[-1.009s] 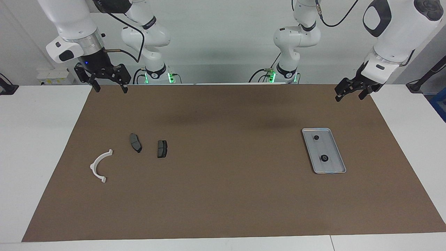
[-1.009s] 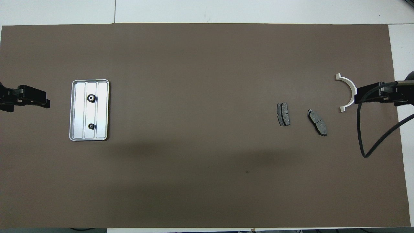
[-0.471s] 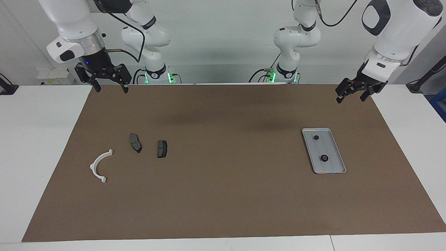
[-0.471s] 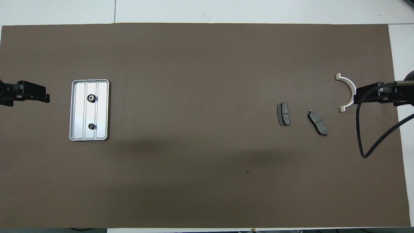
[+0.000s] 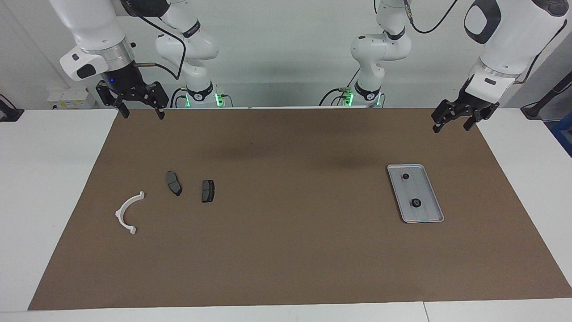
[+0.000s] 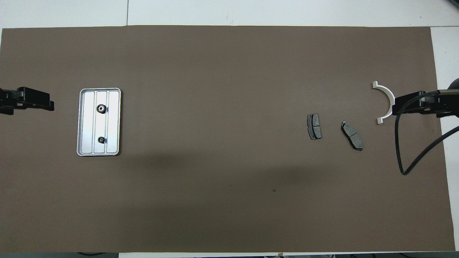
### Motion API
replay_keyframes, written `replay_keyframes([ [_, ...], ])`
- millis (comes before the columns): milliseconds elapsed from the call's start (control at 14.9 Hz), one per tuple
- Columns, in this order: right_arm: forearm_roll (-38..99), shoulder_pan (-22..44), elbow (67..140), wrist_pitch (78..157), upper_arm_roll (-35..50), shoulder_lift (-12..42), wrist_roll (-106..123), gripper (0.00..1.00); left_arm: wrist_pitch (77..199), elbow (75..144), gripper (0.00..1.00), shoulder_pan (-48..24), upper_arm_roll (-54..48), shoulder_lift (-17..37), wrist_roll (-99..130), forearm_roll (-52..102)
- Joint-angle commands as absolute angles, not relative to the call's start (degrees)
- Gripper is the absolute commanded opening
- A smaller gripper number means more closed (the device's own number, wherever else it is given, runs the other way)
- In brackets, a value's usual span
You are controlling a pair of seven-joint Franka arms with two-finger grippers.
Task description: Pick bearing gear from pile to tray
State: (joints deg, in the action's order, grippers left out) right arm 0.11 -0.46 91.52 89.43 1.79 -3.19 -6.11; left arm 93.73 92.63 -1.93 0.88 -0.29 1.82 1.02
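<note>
The silver tray (image 5: 413, 190) lies on the brown mat toward the left arm's end, also in the overhead view (image 6: 84, 122). Two small black round pieces (image 5: 405, 176) (image 5: 416, 203) lie in it. The pile lies toward the right arm's end: a white half-ring bracket (image 5: 128, 212) and two dark grey brake pads (image 5: 174, 183) (image 5: 208, 190), also seen from overhead (image 6: 386, 100) (image 6: 352, 135) (image 6: 314, 126). My left gripper (image 5: 451, 126) hangs open and empty in the air, apart from the tray. My right gripper (image 5: 140, 114) hangs open and empty, high above the pile's end of the mat.
The brown mat (image 5: 286, 250) covers most of the white table. A black cable (image 6: 403, 157) loops down from the right arm. From overhead the right gripper (image 6: 396, 107) overlaps the bracket, but it is raised well above it.
The left gripper has shifted slightly. The right gripper and all the parts have stayed where they were.
</note>
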Motion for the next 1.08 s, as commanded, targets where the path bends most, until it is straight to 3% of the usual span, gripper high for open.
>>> replay_keyframes([
  [0, 1.41, -1.58, 92.46, 88.86, 2.46, -4.31, -5.01, 1.0, 94.13, 93.25, 1.0, -2.9, 1.67, -1.41, 1.14, 0.44],
  [1009, 1.41, -1.49, 92.46, 88.77, 2.46, -4.57, -5.19, 1.0, 91.23, 93.25, 1.0, -2.99, 1.32, -1.67, 0.61, -0.7],
])
